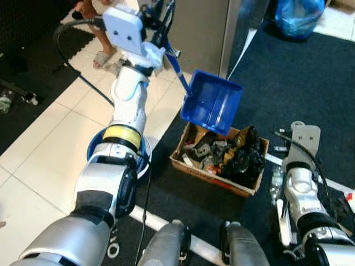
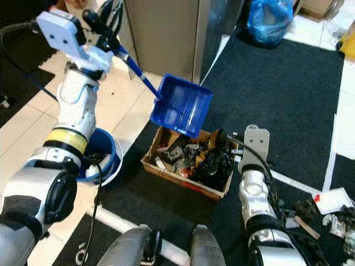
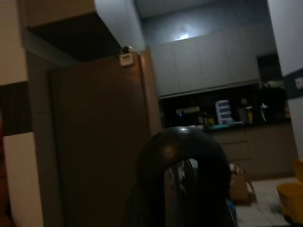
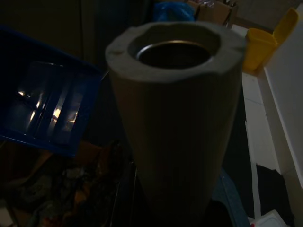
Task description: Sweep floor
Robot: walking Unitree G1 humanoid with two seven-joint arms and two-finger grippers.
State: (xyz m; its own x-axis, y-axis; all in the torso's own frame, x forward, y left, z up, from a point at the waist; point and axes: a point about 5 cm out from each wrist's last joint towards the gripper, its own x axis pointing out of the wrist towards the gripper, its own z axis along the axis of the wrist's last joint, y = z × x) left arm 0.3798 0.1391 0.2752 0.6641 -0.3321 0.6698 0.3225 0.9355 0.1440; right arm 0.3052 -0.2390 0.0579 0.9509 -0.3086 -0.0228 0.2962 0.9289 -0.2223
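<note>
Angling down from the raised left gripper (image 2: 105,33), the blue dustpan (image 1: 212,102) ran its long axis from the handle, up near the robot's left, to the pan, lower and toward the right. The left gripper's fingers were clamped on the top of the thin blue handle (image 2: 136,69). The pan's open scoop hung tilted over the far edge of the cardboard box (image 1: 191,165), its lower lip just above the dark scraps (image 2: 213,160) piled inside; whether lip and box touched could not be told.

That box sat on the dark carpet (image 2: 277,100), close to the border where carpet met the pale tiled floor (image 1: 50,149). A blue bucket (image 2: 108,160) stood on the tiles just beside the box, on the robot's left and partly behind the left arm. Behind the pan rose a grey cabinet (image 2: 166,33), near enough to hem the pan on its far side. Open carpet stretched to the right of the box toward a blue plastic bag (image 2: 270,19) (well apart, at the far edge). A person's sandalled foot (image 1: 103,56) stood on the tiles beyond the left arm.

Low at the right, the right gripper (image 4: 175,123) held a grey tube with its open end toward the wrist camera, fingers hidden, so their state could not be told.
</note>
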